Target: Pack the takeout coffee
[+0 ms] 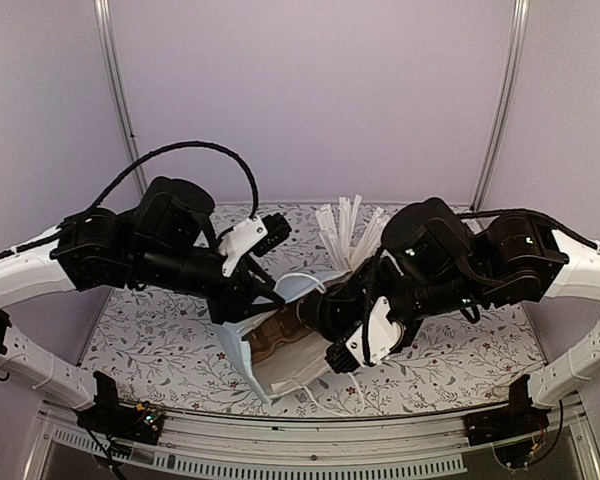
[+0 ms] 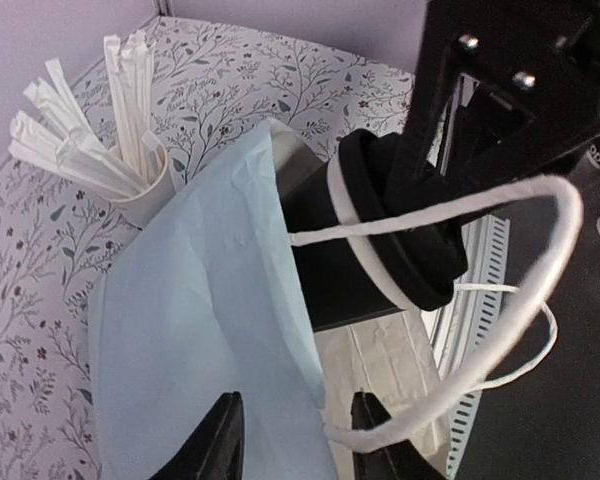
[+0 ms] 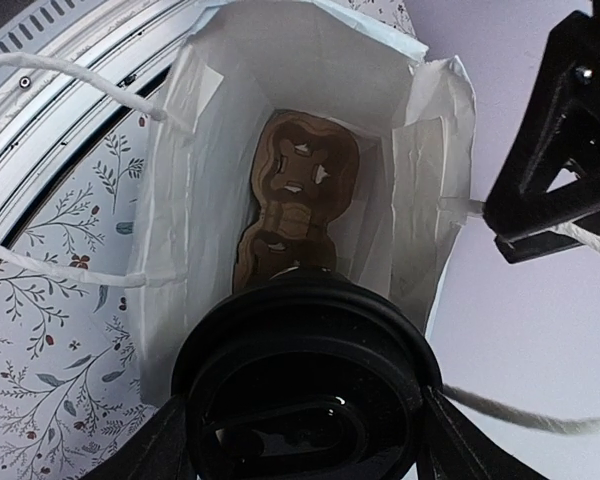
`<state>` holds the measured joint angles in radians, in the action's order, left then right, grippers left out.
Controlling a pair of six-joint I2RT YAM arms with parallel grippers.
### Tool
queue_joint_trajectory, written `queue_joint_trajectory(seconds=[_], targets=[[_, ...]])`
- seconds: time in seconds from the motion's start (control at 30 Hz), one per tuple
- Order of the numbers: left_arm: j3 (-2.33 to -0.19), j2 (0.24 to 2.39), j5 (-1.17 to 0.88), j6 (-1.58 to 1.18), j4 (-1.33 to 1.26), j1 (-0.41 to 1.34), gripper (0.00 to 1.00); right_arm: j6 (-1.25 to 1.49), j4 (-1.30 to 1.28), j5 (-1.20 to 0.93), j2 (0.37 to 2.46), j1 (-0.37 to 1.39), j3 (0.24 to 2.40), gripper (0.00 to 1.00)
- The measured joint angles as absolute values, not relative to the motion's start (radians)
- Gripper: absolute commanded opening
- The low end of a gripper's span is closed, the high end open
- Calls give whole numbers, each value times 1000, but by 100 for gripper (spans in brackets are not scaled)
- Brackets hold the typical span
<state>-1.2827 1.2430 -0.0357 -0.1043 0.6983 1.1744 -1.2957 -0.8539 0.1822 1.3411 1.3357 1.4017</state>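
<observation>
The takeout coffee (image 2: 340, 275), a black cup with a black lid (image 3: 305, 390), is held by its lid in my right gripper (image 3: 300, 430), tilted into the mouth of a white paper bag (image 3: 210, 150). The bag stands upright at the table's front (image 1: 280, 372). A brown cardboard carrier (image 3: 295, 190) lies inside it. My left gripper (image 2: 298, 432) sits at the bag's upper rim (image 2: 200, 330), its fingers apart with the rim and a string handle (image 2: 540, 300) between them. In the top view both grippers, left (image 1: 263, 292) and right (image 1: 325, 322), meet over the bag's mouth.
A white paper cup of tall wrapped sticks (image 1: 348, 232) stands behind the bag, also in the left wrist view (image 2: 145, 190). The floral tablecloth (image 1: 150, 340) covers the table. A metal rail (image 3: 70, 60) runs along the table's front edge.
</observation>
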Motion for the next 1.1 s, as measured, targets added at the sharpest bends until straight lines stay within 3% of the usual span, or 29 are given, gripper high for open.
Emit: queue_joint_trajectory(seconds=[0.23, 0.3, 0.43, 0.6, 0.83, 1.1], targets=[[-1231, 1113, -36, -67, 629, 1159, 77, -1285, -856, 171, 1444, 1337, 1468, 57], [-1190, 1046, -35, -64, 590, 1129, 80, -1271, -862, 168, 1475, 1338, 1501, 57], [-1110, 970, -43, -96, 495, 943, 80, -1245, -873, 166, 1531, 1339, 1553, 57], [-1020, 1034, -35, -178, 363, 739, 79, -1212, -883, 166, 1586, 1340, 1577, 57], [-881, 1192, -54, -269, 222, 606, 75, -1164, -888, 188, 1651, 1340, 1577, 57], [-805, 1293, -210, -294, 51, 547, 72, -1138, -827, 253, 1703, 1339, 1542, 57]])
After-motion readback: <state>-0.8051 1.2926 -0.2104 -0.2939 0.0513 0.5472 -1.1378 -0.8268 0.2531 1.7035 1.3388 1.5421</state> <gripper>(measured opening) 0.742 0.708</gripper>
